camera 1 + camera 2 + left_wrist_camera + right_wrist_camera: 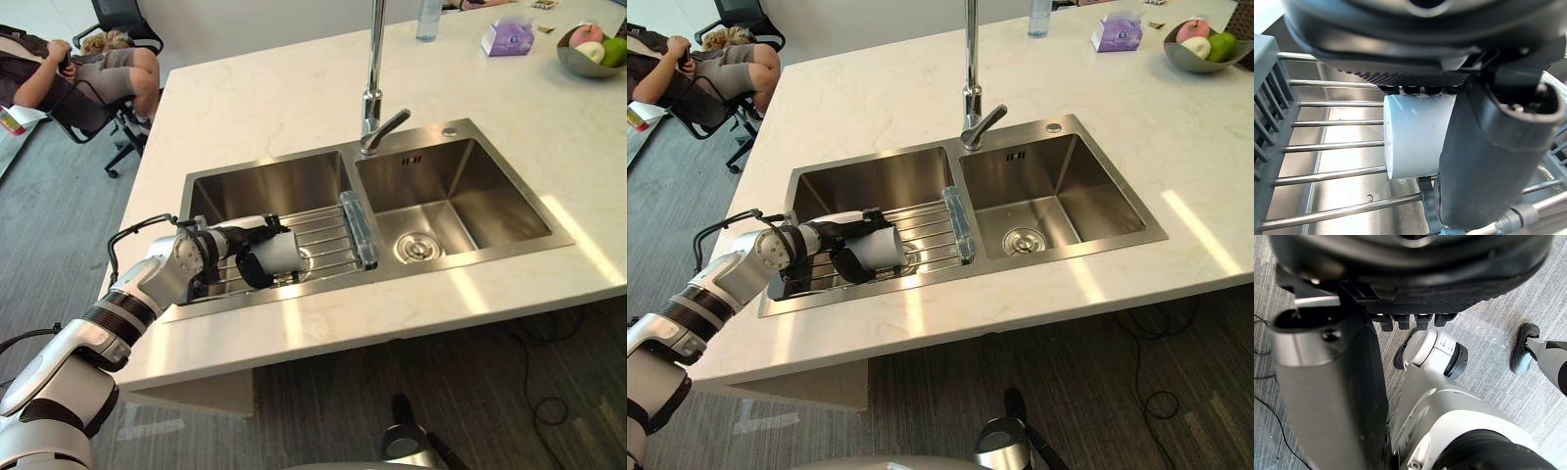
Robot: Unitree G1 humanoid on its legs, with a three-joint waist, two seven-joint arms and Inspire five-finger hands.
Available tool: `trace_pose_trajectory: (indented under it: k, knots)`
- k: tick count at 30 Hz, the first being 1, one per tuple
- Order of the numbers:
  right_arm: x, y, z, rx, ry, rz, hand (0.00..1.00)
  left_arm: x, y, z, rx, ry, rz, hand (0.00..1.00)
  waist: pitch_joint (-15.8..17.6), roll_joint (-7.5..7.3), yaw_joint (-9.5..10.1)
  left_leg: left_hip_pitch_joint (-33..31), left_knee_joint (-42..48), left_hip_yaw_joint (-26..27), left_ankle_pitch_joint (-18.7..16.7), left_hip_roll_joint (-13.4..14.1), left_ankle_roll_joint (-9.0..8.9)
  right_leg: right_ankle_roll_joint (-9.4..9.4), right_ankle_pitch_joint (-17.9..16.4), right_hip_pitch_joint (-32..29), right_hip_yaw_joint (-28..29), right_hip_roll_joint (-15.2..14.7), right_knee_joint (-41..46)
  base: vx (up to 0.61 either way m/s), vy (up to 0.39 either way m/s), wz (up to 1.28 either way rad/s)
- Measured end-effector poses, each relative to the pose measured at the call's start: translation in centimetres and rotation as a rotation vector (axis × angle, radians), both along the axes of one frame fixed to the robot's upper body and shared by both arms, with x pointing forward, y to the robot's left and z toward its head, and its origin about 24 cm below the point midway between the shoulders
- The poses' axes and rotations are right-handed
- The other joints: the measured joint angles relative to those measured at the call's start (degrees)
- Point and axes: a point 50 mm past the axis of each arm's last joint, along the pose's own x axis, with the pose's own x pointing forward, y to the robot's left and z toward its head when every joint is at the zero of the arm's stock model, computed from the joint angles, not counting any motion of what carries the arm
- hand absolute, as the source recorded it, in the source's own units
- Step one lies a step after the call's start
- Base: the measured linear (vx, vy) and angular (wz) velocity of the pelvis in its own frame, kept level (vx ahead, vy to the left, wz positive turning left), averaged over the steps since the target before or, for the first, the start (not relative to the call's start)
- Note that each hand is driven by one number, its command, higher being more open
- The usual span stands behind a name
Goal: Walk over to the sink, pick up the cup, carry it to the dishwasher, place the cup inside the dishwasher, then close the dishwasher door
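Cup (282, 253), white, lies on its side on the wire rack (328, 230) that sits in the left basin (265, 186) of the steel sink, and a good part of it is hidden by the left hand (233, 242). From the head camera its open end cannot be made out, and in the left wrist view the thumb (1488, 156) covers one side of it. The left hand's fingers (266, 227) lie curled over the top of the cup and the thumb presses from the near side, so the hand is clasped around it. I cannot tell whether the cup touches the rack bars or is just above them. The right hand (1415, 298) hangs above grey carpet, fingers loose, with nothing in them. The sink is set in a pale stone counter (274, 98) with a tall faucet (373, 88) between the basins. At the far edge stand a bowl (578, 67) of fruit, cut off by the frame, and a purple packet (507, 39). Beyond the counter a person (98, 73) sits in an office chair
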Motion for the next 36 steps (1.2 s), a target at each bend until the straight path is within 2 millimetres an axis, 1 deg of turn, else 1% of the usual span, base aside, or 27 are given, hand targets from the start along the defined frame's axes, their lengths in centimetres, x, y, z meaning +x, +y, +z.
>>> trace_pose_trajectory:
  k: [2,3,8,14,16,24,27,30,32,33,34,35,36]
  knots:
    - [0.0,0.0,0.0,0.000,-0.002,0.000,1.00,0.0,0.0,0.0,-0.002,0.000,0.002,1.00,0.07,0.14,-0.07,-0.04,-0.04,0.07,-0.01,0.02,-0.01,0.00,0.00,-0.11,0.07,0.04,-0.01,0.00,0.000,0.00]
    - [0.0,0.0,0.0,0.000,-0.002,0.000,1.00,0.1,0.0,0.0,-0.002,0.000,0.002,0.00,0.10,0.18,-0.11,-0.05,-0.07,0.09,-0.02,0.02,-0.02,0.01,0.00,-0.14,0.09,0.05,-0.01,0.00,0.000,0.00]
    - [0.1,0.0,0.0,0.001,-0.009,0.002,1.00,0.3,0.0,0.3,-0.003,-0.007,0.001,0.00,0.16,0.30,-0.13,-0.33,-0.13,0.35,-0.05,0.02,-0.07,0.09,0.06,-0.63,0.30,0.12,-0.01,-0.01,-0.006,-0.01]
    - [0.1,-0.1,0.1,-0.001,-0.010,0.002,1.00,0.6,-0.5,0.9,-0.038,-0.094,-0.022,0.00,0.19,0.37,-0.04,-0.32,-0.08,0.33,-0.05,0.03,-0.08,0.09,0.07,-0.59,0.28,0.10,-0.02,-0.01,-0.003,0.00]
    - [0.1,-0.2,0.1,-0.001,-0.014,0.005,1.00,0.4,-1.0,0.5,-0.041,-0.103,-0.056,0.00,0.28,0.53,0.02,-0.36,-0.05,0.28,-0.05,0.03,-0.08,0.08,0.08,-0.58,0.23,0.08,-0.02,0.00,0.000,0.00]
    - [0.2,-0.7,0.3,-0.012,-0.016,0.023,1.00,0.0,-1.3,0.0,-0.097,-0.184,-0.079,0.00,0.46,0.88,0.21,-0.56,0.02,-0.23,-0.03,0.10,-0.07,0.09,0.08,-0.44,-0.33,0.02,-0.03,0.00,0.000,0.03]
    - [0.2,-0.9,0.3,-0.016,-0.014,0.031,1.00,-0.5,-1.3,-0.5,-0.132,-0.238,-0.076,0.00,0.46,0.87,0.29,-0.79,0.10,-0.70,0.00,0.08,-0.06,0.09,0.08,-0.25,-0.85,-0.12,-0.04,0.00,-0.002,0.08]
    - [0.0,-1.0,0.3,-0.019,-0.009,0.032,1.00,-1.2,-1.4,-0.7,-0.215,-0.303,-0.052,0.00,0.47,0.85,0.42,-1.12,0.18,-1.99,0.21,0.06,0.01,0.10,0.08,0.25,-2.51,-0.39,-0.06,-0.02,-0.015,0.19]
    - [-0.2,-1.2,0.4,-0.025,-0.001,0.033,1.00,-2.2,-1.7,0.1,-0.359,-0.357,-0.026,0.00,0.47,0.79,1.50,-1.72,0.18,-2.82,0.50,-0.02,0.09,0.10,0.08,0.31,-3.57,-0.61,-0.05,-0.03,-0.017,0.24]
    - [-0.5,-1.4,0.4,-0.028,0.007,0.032,1.00,-3.0,-2.0,0.8,-0.453,-0.398,-0.016,0.00,0.48,0.73,2.41,-2.03,0.17,-3.58,0.74,-0.03,0.13,0.10,0.08,0.48,-4.33,-0.72,-0.05,-0.03,-0.018,0.25]
    - [-0.7,-1.5,0.5,-0.031,0.011,0.032,1.00,-3.3,-2.1,1.2,-0.491,-0.422,-0.014,0.00,0.47,0.69,2.90,-2.15,0.16,-3.95,0.89,-0.03,0.15,0.10,0.08,0.60,-4.81,-0.77,-0.05,-0.04,-0.022,0.36]
    - [-1.1,-1.5,0.5,-0.033,0.021,0.034,1.00,-3.8,-2.2,2.0,-0.553,-0.473,-0.007,0.00,0.48,0.65,3.77,-2.45,0.16,-5.12,1.17,-0.03,0.18,0.10,0.08,1.21,-6.01,-0.89,-0.06,-0.05,-0.025,0.42]
    - [-1.3,-1.9,0.6,-0.044,0.030,0.044,1.00,-4.4,-1.9,2.6,-0.600,-0.527,0.008,0.00,0.43,0.54,4.76,-2.62,0.14,-6.10,1.51,-0.03,0.19,0.09,0.08,1.79,-7.32,-0.99,-0.08,-0.06,-0.027,0.41]
